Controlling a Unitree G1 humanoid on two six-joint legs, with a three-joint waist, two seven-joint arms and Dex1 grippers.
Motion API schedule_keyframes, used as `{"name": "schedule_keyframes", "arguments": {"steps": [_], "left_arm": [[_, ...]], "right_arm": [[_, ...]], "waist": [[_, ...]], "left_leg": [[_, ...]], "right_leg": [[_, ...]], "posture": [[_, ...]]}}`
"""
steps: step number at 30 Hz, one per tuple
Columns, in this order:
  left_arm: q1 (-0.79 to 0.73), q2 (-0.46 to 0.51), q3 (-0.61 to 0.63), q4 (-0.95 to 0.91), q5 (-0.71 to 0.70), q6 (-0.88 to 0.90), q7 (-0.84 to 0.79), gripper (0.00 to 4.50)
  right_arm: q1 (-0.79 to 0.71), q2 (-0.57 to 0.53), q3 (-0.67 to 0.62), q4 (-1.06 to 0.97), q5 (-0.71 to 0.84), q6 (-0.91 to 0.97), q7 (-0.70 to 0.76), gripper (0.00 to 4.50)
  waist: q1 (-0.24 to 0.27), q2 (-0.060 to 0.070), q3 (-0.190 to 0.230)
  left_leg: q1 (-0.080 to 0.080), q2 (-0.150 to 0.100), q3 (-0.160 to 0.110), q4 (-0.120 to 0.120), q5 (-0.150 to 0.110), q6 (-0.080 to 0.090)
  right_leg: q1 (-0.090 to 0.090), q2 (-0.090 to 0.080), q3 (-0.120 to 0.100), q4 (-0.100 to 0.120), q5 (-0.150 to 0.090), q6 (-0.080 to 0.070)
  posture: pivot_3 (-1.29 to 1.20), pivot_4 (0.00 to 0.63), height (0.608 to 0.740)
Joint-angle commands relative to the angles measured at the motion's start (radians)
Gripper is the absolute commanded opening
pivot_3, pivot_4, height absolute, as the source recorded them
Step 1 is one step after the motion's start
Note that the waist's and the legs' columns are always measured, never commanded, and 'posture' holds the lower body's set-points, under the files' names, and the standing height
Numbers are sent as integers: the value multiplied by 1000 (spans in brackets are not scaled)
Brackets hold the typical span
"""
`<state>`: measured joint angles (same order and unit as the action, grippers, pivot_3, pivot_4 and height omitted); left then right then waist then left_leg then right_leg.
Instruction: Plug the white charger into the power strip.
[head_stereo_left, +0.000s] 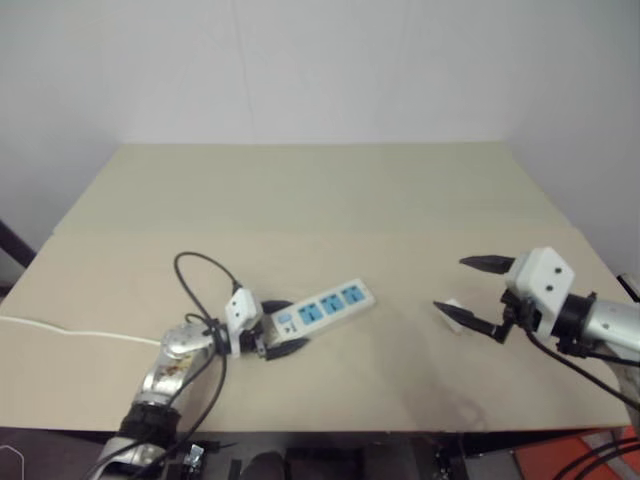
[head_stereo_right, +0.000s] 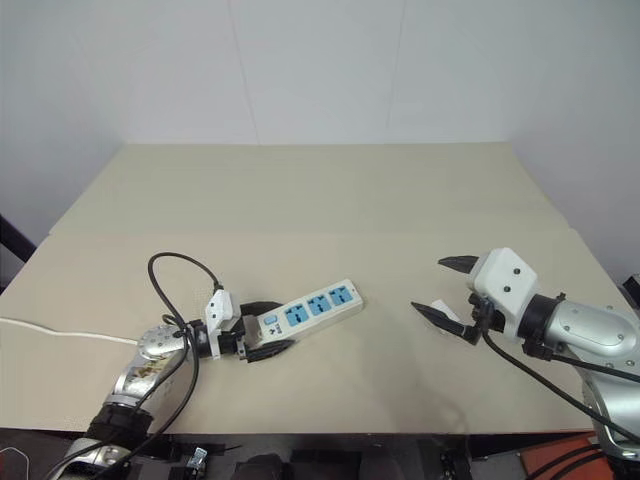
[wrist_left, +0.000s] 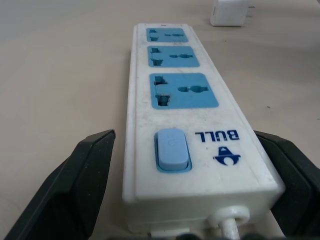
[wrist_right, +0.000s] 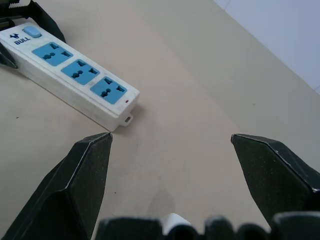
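White power strip between open left pincer; right pincer open above white charger.

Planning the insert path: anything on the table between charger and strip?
Nothing visible. Bare table lies between the charger and the strip. The open right gripper is by the charger; the open left gripper straddles the strip's switch end.

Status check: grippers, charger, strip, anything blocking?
Left gripper open, straddling the power strip at its switch end. Right gripper open above the white charger, which lies on the table. All three sockets unobstructed.
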<state>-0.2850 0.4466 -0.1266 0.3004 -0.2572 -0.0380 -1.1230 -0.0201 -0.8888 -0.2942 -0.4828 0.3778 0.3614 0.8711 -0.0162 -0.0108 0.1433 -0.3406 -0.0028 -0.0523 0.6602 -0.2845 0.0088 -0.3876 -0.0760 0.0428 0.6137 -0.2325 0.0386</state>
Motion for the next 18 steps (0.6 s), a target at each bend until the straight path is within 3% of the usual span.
{"name": "schedule_keyframes", "arguments": {"steps": [1,4,14,18], "left_arm": [[1,0,-51,88,50,15,-26,3893],[-32,-17,-61,134,49,10,-49,3311],[-156,-37,-54,205,53,-45,-117,3312],[-229,-10,-76,229,58,-98,-236,3312]], "right_arm": [[-33,-7,-22,-23,16,0,-7,4500],[-47,-6,-17,-21,18,1,-6,4500],[-117,2,-10,40,13,20,-27,4500],[-269,19,54,115,-19,223,-167,4500]], "waist": [[2,0,0],[7,1,-1],[25,1,-2],[19,0,-1]], "left_leg": [[0,0,0,0,0,0],[2,0,0,0,0,0],[2,-1,0,0,0,0],[-2,-1,-1,0,0,0]], "right_leg": [[0,0,0,0,0,0],[3,0,0,0,0,0],[3,0,-1,0,0,0],[-1,0,-1,-1,0,0]], "posture": [[0,150,740],[0,150,740],[0,150,740],[0,150,740]]}}
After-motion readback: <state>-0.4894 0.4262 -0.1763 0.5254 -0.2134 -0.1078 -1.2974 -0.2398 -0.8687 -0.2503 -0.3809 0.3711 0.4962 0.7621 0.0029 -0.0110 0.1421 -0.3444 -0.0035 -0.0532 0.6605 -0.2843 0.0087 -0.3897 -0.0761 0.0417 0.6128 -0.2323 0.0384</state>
